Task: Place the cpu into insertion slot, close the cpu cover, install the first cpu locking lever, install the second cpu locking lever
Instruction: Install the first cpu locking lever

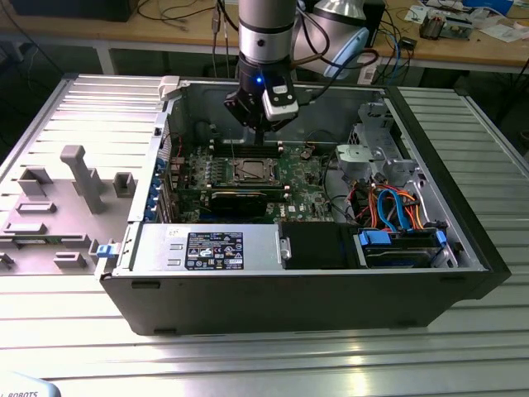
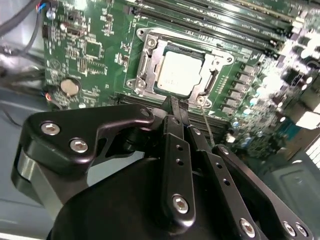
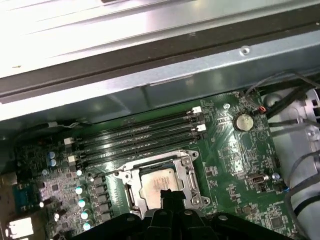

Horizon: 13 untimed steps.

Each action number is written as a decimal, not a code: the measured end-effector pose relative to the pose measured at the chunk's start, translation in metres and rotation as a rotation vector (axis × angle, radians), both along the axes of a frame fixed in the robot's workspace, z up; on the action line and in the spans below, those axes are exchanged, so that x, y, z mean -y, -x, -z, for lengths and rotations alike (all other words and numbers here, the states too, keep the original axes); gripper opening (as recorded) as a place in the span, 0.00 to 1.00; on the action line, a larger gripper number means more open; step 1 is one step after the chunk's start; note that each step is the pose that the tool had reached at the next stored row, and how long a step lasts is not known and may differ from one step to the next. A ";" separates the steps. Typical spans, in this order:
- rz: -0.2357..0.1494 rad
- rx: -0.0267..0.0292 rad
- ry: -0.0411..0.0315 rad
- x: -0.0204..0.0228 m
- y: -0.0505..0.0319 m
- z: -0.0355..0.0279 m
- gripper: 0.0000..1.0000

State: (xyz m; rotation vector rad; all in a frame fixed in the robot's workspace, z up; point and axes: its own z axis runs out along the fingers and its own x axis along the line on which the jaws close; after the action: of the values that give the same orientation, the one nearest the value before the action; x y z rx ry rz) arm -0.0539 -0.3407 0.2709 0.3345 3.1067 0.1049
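Observation:
The cpu (image 2: pixel 180 75) lies flat in the insertion slot (image 2: pixel 141 82) on the green board, its silver top showing through the window of the cpu cover (image 2: pixel 152 46), which lies down over its edges. My gripper (image 2: pixel 174 104) hangs just above the socket's edge with its two black fingers pressed together and nothing between them. A thin metal lever (image 2: pixel 206 124) sticks up by the socket's corner close to the fingertips. In the first wrist view the cpu (image 3: pixel 159 186) sits right beside the gripper (image 3: pixel 168 196). The exterior view shows the gripper (image 1: pixel 259 139) over the socket (image 1: pixel 250 171).
The open computer case (image 1: pixel 463 248) stands on a metal table. Long black memory slots (image 3: pixel 140 137) run beside the socket, and a black graphics card (image 1: pixel 240 197) lies close by. Drive bays with blue and orange cables (image 1: pixel 397 211) are at the exterior view's right. Grey fixtures (image 1: pixel 78 178) stand at its left.

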 end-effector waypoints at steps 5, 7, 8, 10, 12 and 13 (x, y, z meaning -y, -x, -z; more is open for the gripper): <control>-0.091 0.0000 0.0000 0.0000 0.0000 0.0001 0.11; -0.106 -0.0001 0.0000 0.0000 0.0001 0.0001 0.11; -0.122 0.0000 -0.0001 0.0000 0.0000 0.0002 0.11; -0.172 0.0000 -0.0001 0.0000 0.0000 0.0006 0.11; -0.226 -0.0001 0.0001 0.0000 0.0001 0.0008 0.11; -0.235 0.0000 0.0001 0.0000 0.0001 0.0009 0.11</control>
State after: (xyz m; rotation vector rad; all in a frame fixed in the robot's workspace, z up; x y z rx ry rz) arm -0.0540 -0.3407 0.2700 -0.0324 3.1324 0.1071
